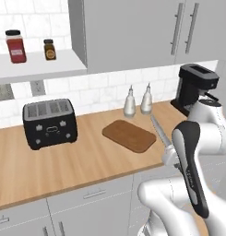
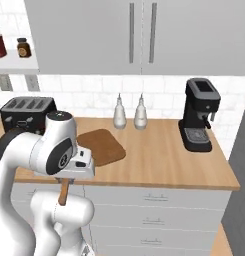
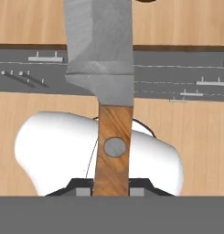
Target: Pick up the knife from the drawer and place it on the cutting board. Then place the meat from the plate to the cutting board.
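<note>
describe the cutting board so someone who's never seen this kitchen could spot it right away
Start at the long wooden counter under the grey wall cabinets. Right of the black toaster and just in front of the two pale shakers lies the cutting board. It is the one flat, reddish-brown slab with rounded corners, darker than the counter.

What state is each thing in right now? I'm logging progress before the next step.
gripper: shut on the knife's wooden handle.
knife: held, lifted off the counter, blade pointing away from the hand.
cutting board: flat on the counter, nothing on it.
upper cabinet doors: closed.
drawers under the counter: closed.
toaster: slots empty.
coffee machine: upright, nothing under its spout.
</note>
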